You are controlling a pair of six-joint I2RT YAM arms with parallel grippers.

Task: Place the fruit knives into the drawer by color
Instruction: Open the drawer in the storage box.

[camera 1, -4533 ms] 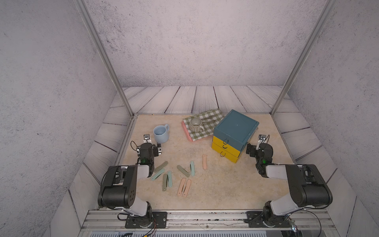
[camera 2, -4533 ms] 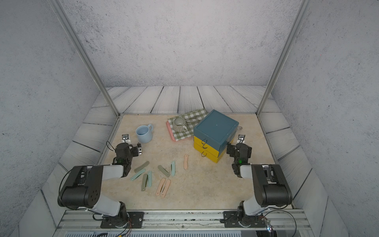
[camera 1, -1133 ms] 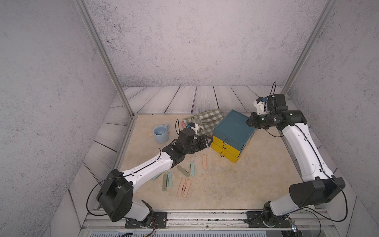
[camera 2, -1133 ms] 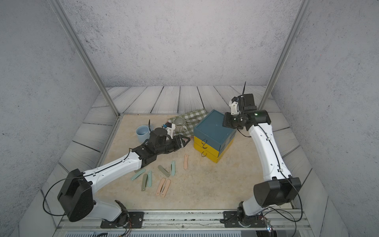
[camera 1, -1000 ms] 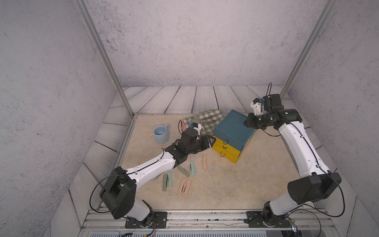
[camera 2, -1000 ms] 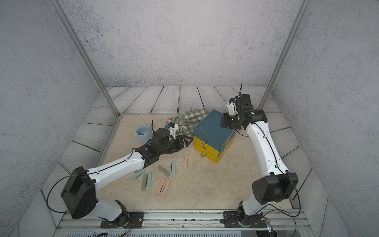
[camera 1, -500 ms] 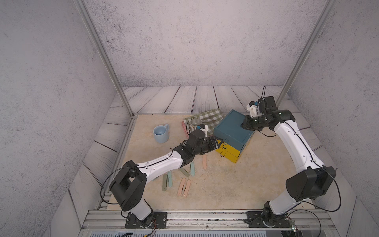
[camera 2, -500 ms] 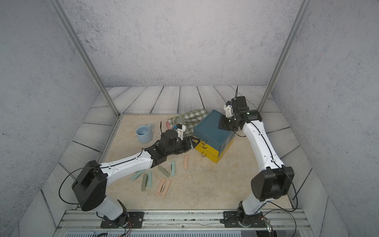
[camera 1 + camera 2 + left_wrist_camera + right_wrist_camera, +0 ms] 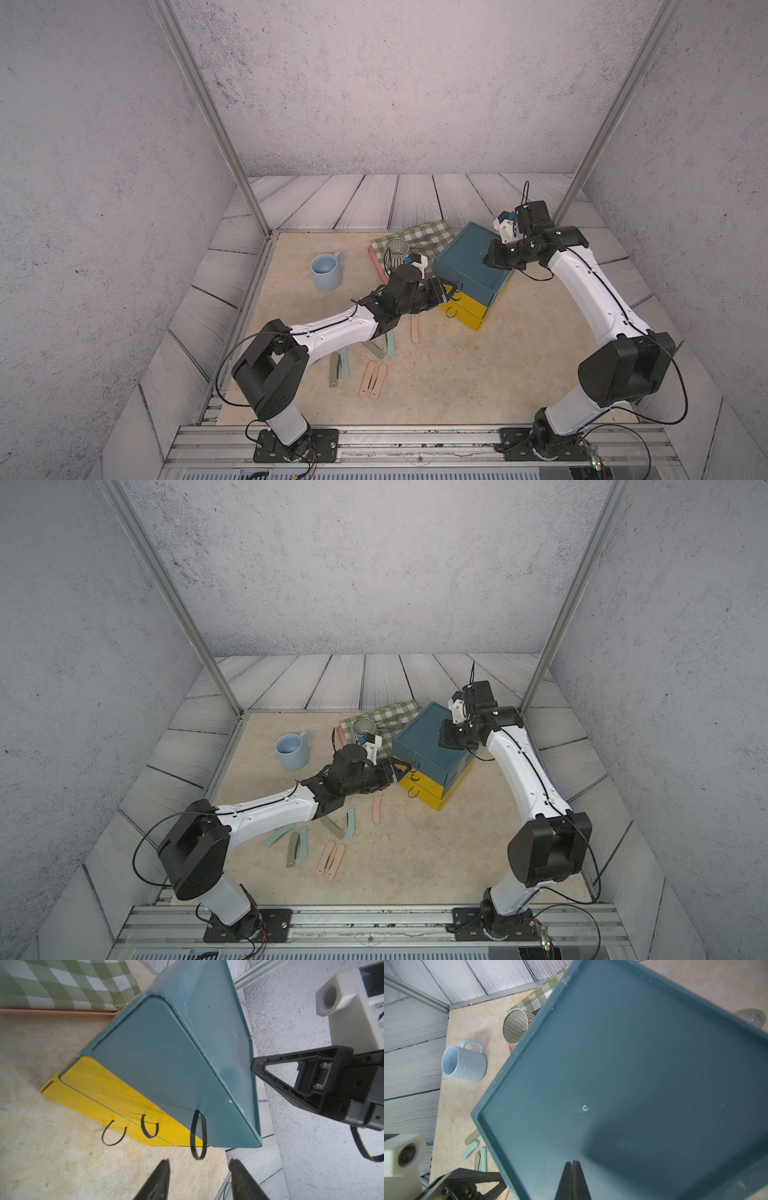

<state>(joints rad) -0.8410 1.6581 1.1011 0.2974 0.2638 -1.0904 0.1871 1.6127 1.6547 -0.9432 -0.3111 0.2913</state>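
The drawer is a small chest with a teal top and upper drawer, two yellow lower drawers and black ring pulls, all pushed in. My left gripper is open at the chest's front, with the top drawer's ring pull just ahead of the gap between its fingertips. My right gripper is shut and empty, tips down on or just above the teal top. The fruit knives lie loose on the table: a peach pair, a single peach one, mint ones and olive ones.
A light blue mug stands at the back left of the table. A striped cup sits on a pink tray with a green checked cloth, right behind my left wrist. Metal frame posts stand at the back corners.
My left arm has stretched right, bringing its gripper up to the chest's top ring pull. My right gripper has moved up and inward over the teal top.
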